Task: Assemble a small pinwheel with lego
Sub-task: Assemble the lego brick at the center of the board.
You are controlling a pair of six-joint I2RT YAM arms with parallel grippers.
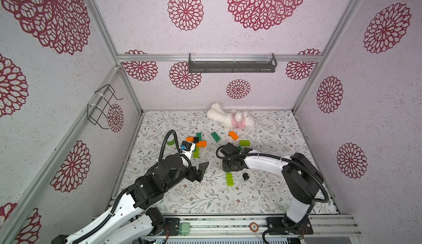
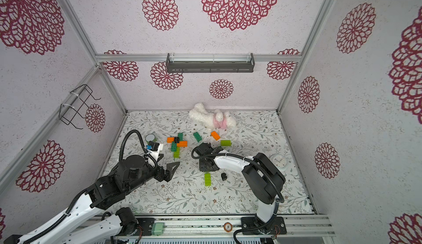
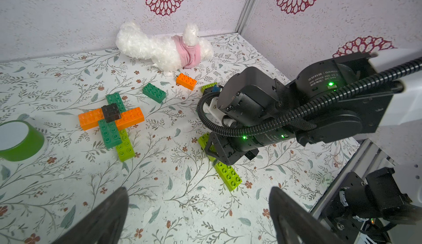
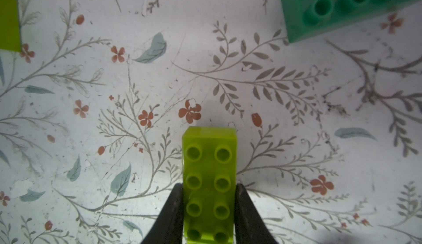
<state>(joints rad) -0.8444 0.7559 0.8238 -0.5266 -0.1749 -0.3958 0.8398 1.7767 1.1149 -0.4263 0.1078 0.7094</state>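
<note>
Right hand is clamped on the lime brick; fingers press its two long sides abt mid-length, so its long axis runs straight ahead of the hand, across my closing line; the brick sits low over the tabletop, can't tell if it's lifted clear. Left hand hangs wide apart, holding nothing.

What counts next, as I judge it: the half-built pinwheel lies off to the left of my right hand and somewhat further out from me; the left hand is also to its left but nearer me than the pinwheel, so the carry goes sideways-and-forward, passing beyond the left fingertips. The pinwheel's lime blade lies roughly parallel to the brick I hold; its orange blades lie crosswise to it; if the brick pairs w/ an orange one I'd have to turn the wrist crosswise, otherwise not; which slot, can't tell. The left hand is nearer the pinwheel, so prob. it steadies while the right places.
</note>
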